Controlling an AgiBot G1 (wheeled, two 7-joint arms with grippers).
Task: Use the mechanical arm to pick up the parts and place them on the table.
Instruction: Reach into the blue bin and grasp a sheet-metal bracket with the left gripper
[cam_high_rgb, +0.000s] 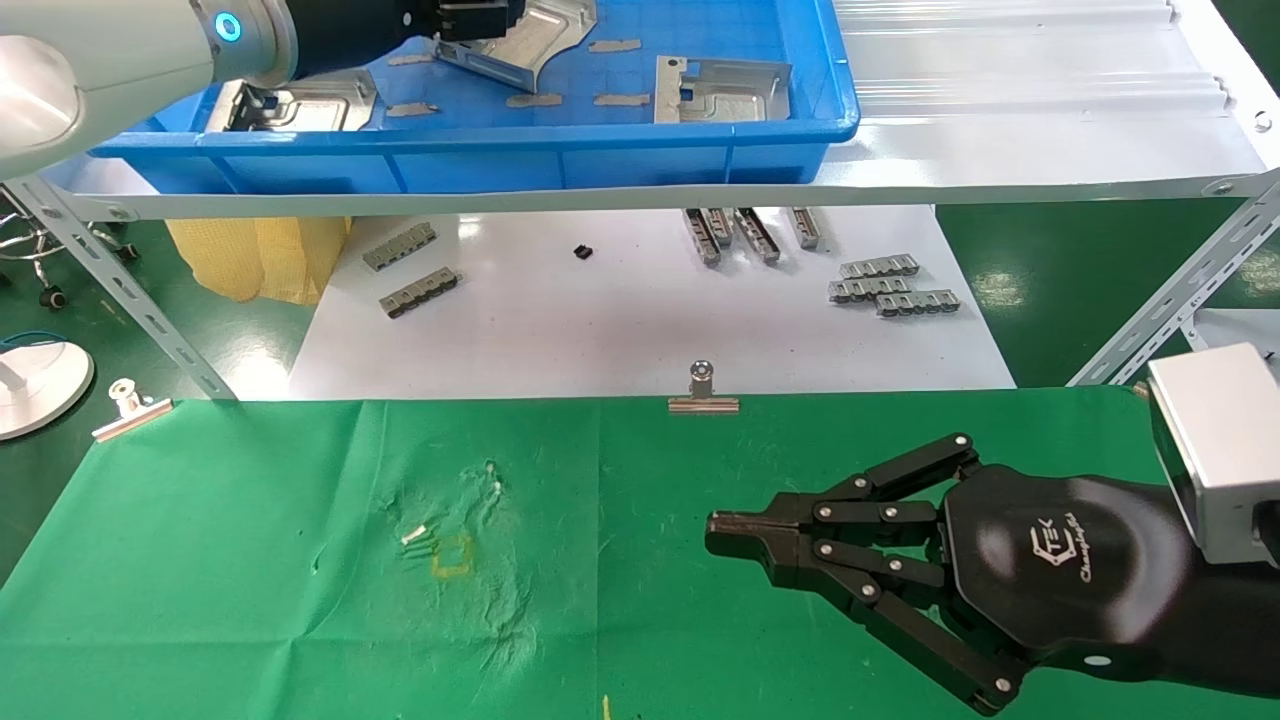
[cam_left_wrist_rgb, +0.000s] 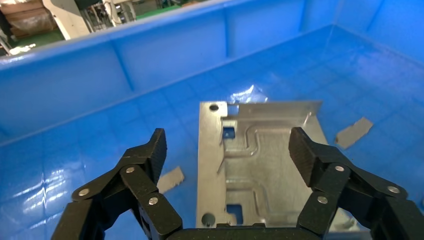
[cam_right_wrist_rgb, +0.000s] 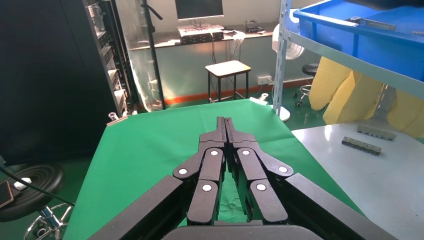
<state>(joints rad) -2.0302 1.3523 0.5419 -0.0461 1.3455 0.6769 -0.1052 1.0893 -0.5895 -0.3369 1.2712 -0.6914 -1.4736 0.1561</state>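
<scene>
My left gripper (cam_high_rgb: 470, 18) reaches into the blue tray at the top of the head view. In the left wrist view it (cam_left_wrist_rgb: 229, 145) is open, with a silver ribbed part (cam_left_wrist_rgb: 260, 160) lying on the tray floor between its spread fingers, not gripped. The head view shows this part (cam_high_rgb: 535, 45) beside the gripper, and two more parts, one at the tray's left (cam_high_rgb: 300, 102) and one at its right (cam_high_rgb: 720, 90). My right gripper (cam_high_rgb: 715, 530) is shut and empty, low over the green table (cam_high_rgb: 250, 560); it also shows in the right wrist view (cam_right_wrist_rgb: 225, 122).
The blue tray (cam_high_rgb: 480, 165) stands on a white metal shelf (cam_high_rgb: 1040, 120), with thin grey slips (cam_high_rgb: 620, 99) on its floor. Small grey toothed strips (cam_high_rgb: 890, 285) lie on the white board (cam_high_rgb: 600, 330) below. Metal clips (cam_high_rgb: 703, 392) hold the cloth's far edge. A yellow mark (cam_high_rgb: 452, 555) is on the cloth.
</scene>
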